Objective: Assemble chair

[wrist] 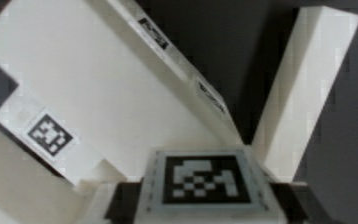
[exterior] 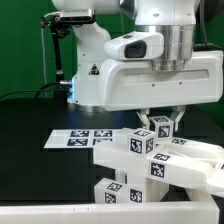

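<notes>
My gripper [exterior: 161, 121] hangs over the chair parts at the exterior view's right. It is shut on the tagged cube end of a white post [exterior: 162, 128]. In the wrist view that cube end [wrist: 202, 178] sits between my dark fingers [wrist: 130, 198], with the gripper [wrist: 202, 200] closed on it. Below lie more white chair pieces: tagged blocks [exterior: 140, 146], a lower block [exterior: 116, 187] and long white pieces [exterior: 195, 165]. The wrist view shows a broad white slab [wrist: 105, 75] with a tag and a long white post [wrist: 304, 80] slanting beneath.
The marker board [exterior: 80, 136] lies flat on the black table at the exterior view's left of the parts. A white rail [exterior: 50, 212] runs along the front edge. The robot's base [exterior: 90, 60] stands behind.
</notes>
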`<state>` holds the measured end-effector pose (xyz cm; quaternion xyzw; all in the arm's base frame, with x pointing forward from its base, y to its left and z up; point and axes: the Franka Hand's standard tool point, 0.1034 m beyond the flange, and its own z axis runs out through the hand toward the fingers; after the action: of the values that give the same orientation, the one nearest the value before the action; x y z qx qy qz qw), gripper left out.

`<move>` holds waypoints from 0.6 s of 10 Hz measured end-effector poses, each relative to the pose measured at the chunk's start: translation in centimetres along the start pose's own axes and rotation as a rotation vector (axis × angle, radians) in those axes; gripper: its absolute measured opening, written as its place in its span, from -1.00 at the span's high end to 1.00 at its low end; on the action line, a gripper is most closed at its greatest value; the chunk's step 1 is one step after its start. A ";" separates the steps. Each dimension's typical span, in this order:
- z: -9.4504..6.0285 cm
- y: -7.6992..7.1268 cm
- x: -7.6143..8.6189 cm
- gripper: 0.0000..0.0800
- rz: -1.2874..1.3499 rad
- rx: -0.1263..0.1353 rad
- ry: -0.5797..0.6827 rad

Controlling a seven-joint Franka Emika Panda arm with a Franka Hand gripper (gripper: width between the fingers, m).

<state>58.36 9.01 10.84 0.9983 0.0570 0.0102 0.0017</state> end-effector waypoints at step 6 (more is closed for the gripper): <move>0.1 -0.1 -0.1 0.33 0.555 0.032 -0.006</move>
<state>58.20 9.08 10.75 0.9757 -0.2186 0.0065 -0.0166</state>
